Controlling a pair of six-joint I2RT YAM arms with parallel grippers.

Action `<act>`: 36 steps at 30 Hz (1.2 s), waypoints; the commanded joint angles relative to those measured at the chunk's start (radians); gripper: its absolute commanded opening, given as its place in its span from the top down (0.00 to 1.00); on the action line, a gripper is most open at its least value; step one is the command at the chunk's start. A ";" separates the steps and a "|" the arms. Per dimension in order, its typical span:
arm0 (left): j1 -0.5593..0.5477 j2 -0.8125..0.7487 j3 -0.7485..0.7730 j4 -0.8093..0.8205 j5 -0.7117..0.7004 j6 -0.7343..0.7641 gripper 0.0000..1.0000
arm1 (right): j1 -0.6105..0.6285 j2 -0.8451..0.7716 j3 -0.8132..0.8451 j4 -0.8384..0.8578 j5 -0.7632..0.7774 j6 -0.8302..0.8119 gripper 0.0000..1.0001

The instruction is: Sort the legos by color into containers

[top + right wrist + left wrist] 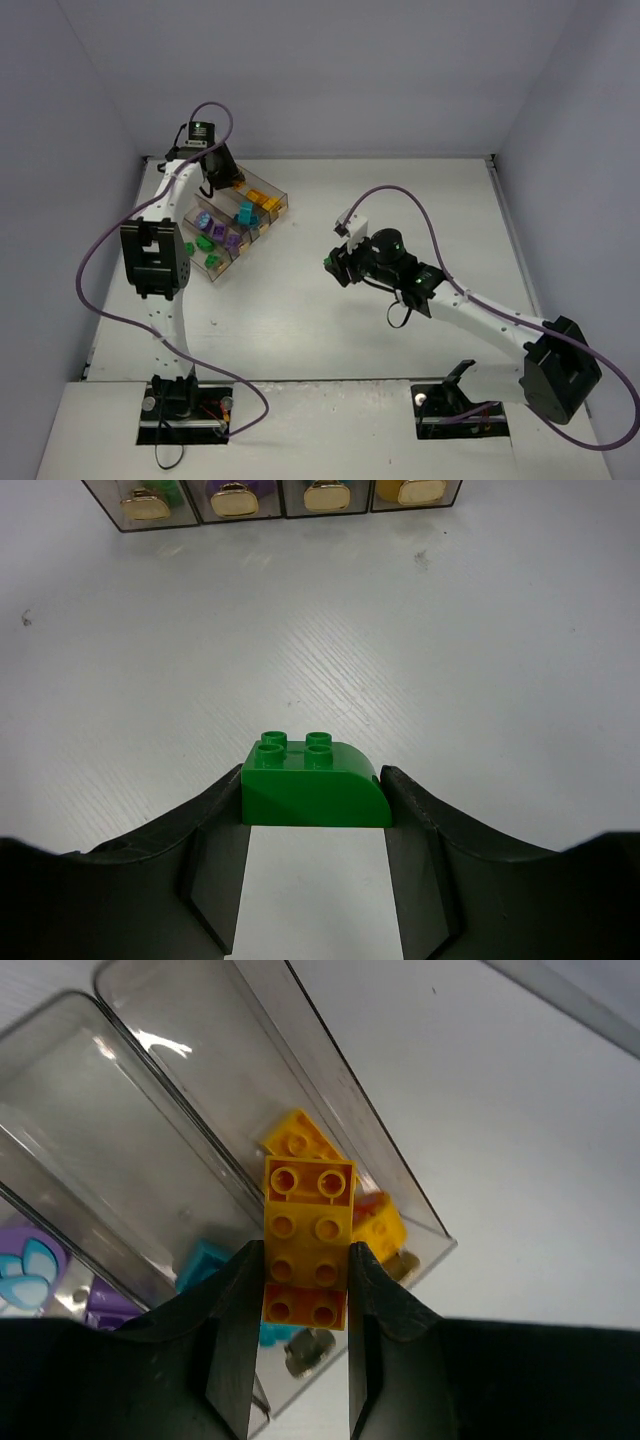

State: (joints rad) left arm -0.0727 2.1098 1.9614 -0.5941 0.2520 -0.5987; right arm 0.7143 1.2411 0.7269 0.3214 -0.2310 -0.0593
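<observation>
Pinches a long orange-yellow brick [308,1230] in the left gripper [305,1260]. Fingers nearly shut, one pressed on each long side of the brick. Studs facing the wrist camera. Hangs over the bin at the far right end of the containers [190,1070], up at the far left of the table [420,660]. Under the brick, inside that bin, two more orange-yellow legos [300,1142]. In the next bin toward the near left, a cyan lego [205,1260]. In the bin after that, purple legos [232,238]. In the last bin, at the near left end, green legos [206,243].

Grips a green brick [314,798] in the right gripper [313,780]. Fingers a bit wider apart here, touching both ends of the brick. Round on one top edge, with four studs on the flat part. Held above bare table near the middle, well apart from the containers and to their right. Seen from the right wrist: all four bin ends in a row at the far edge, each with a small yellowish mark [235,497].
</observation>
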 commanded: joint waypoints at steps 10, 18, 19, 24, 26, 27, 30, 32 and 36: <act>0.034 0.133 0.218 0.178 -0.074 -0.050 0.89 | -0.003 -0.072 -0.001 -0.021 0.041 0.053 1.00; 0.043 0.167 0.223 0.155 -0.083 -0.064 0.72 | 0.001 -0.074 0.012 -0.031 0.042 0.059 1.00; 0.045 0.156 0.206 0.166 -0.080 -0.065 0.70 | -0.001 -0.072 0.012 -0.031 0.042 0.059 1.00; 0.047 0.138 0.192 0.169 -0.059 -0.065 0.55 | -0.001 -0.069 0.014 -0.030 0.030 0.059 1.00; 0.047 0.133 0.189 0.166 -0.036 -0.064 0.49 | -0.001 -0.074 0.017 -0.030 0.028 0.059 1.00; 0.047 0.131 0.188 0.166 -0.031 -0.062 0.48 | -0.001 -0.074 0.019 -0.030 0.027 0.059 1.00; 0.047 0.119 0.177 0.165 -0.016 -0.061 0.45 | 0.001 -0.081 0.020 -0.030 0.022 0.059 1.00; 0.047 0.092 0.165 0.158 0.006 -0.065 0.45 | 0.001 -0.095 0.022 -0.030 0.019 0.058 0.99; 0.037 -0.055 0.044 0.195 0.133 -0.061 0.45 | 0.001 -0.124 0.023 -0.024 0.022 0.038 0.99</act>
State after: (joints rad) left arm -0.0360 2.2616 2.0411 -0.4667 0.2752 -0.6590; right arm 0.7143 1.1713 0.7151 0.2455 -0.2062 -0.0048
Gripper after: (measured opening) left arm 0.546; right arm 0.468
